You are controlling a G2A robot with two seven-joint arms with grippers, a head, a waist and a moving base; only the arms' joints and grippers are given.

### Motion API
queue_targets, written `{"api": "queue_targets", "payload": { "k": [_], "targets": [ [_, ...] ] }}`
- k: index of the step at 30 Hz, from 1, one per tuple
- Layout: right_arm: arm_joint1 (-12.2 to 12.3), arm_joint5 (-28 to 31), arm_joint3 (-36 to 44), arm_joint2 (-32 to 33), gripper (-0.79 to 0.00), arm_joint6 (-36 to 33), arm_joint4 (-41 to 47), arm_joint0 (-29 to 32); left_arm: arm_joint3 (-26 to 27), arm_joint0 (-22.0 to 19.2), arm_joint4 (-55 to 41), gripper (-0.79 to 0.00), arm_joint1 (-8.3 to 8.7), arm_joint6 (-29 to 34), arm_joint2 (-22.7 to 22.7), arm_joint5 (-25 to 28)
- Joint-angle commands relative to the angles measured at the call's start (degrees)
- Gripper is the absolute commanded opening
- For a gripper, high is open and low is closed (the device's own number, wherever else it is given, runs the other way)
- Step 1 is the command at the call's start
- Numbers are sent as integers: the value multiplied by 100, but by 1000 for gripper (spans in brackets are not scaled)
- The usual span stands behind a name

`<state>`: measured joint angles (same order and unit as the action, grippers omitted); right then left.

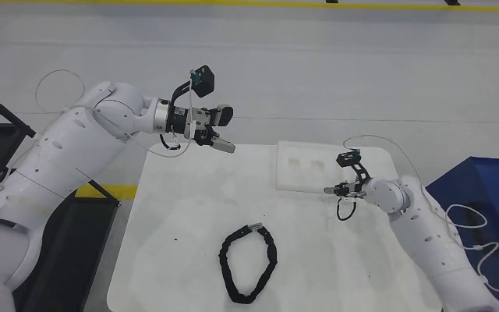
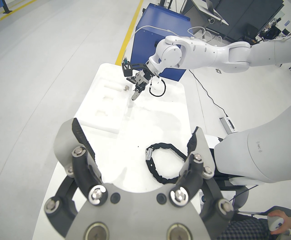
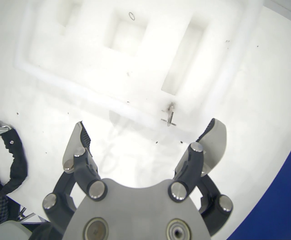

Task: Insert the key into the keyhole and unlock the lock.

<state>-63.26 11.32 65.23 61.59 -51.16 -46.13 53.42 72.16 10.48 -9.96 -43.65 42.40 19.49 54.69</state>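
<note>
A black chain lock [image 1: 248, 263] lies in a loop on the white table [image 1: 179, 234], its silver lock end [image 2: 149, 154] at the gap of the loop. A small metal key [image 3: 169, 116] stands stuck in the white foam tray [image 3: 75, 66] close to its edge, also seen as the key [image 2: 125, 88]. My right gripper [image 3: 146, 126] is open and hovers just short of the key, nothing between its fingers. My left gripper [image 2: 136, 134] is open and empty, held above the table's back left edge [image 1: 224, 145], well away from the chain lock [image 2: 163, 159].
The foam tray [image 1: 312, 168] with rectangular pockets sits at the table's back right. A blue cabinet [image 1: 468, 187] stands off the table's right side. A thin wire ring [image 3: 131, 16] lies on the foam. Bare table surface lies between tray and chain.
</note>
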Motion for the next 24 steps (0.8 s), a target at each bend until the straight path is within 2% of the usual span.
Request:
{"api": "queue_targets", "payload": {
  "k": [1, 8, 18, 20, 21, 22, 24],
  "targets": [
    [-31, 62, -134, -57, 0, -31, 50, -177, 0, 0, 0, 0, 0, 0, 0, 0],
    [-127, 207, -515, -254, 0, -509, 248, -654, 0, 0, 0, 0, 0, 0, 0, 0],
    [-197, -4, -671, -416, 0, -959, 299, -929, 0, 0, 0, 0, 0, 0, 0, 0],
    [-199, -75, -673, -427, -117, -1034, 278, -943, 0, 0, 0, 0, 0, 0, 0, 0],
    [-201, -94, -683, -434, -311, -1080, 274, -949, 0, 0, 0, 0, 0, 0, 0, 0],
    [-202, -115, -700, -434, -372, -1087, 275, -953, 0, 0, 0, 0, 0, 0, 0, 0],
    [-208, -150, -751, -452, -425, -1132, 273, -958, 0, 0, 0, 0, 0, 0, 0, 0]
  ]
}}
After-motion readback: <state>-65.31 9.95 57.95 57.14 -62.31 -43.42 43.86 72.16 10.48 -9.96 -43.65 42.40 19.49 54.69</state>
